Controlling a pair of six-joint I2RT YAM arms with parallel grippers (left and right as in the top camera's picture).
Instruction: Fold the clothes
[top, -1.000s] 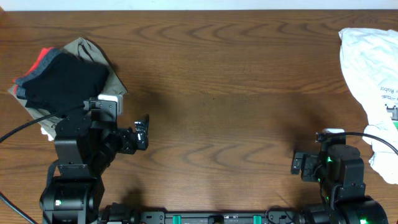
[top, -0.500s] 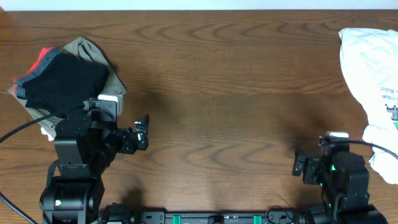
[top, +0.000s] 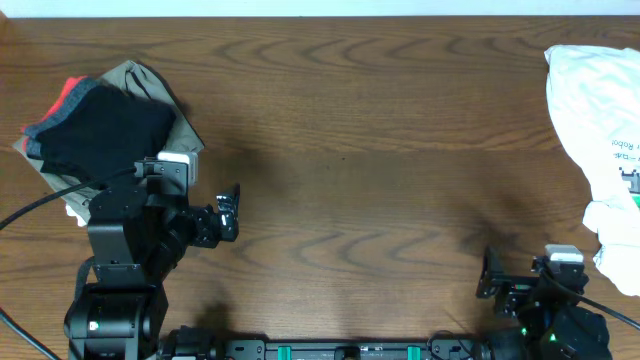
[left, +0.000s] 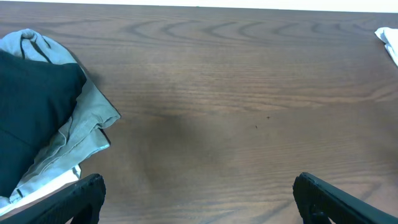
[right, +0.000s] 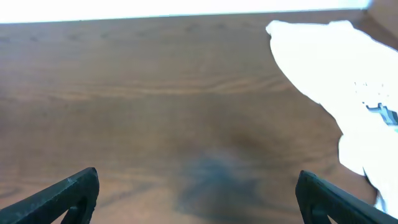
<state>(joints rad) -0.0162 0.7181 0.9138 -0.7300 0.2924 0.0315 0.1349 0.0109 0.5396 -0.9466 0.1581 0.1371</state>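
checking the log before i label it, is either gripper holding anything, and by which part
Nothing is held. The left gripper and right gripper both stand open over the table; the clothes lie apart from both.

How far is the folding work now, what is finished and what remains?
Done: the black garment with the red edge lies folded on a khaki garment at the left. In hand: nothing; left fingers and right fingers are open, empty. Left: perhaps the white garment, which looks crumpled.
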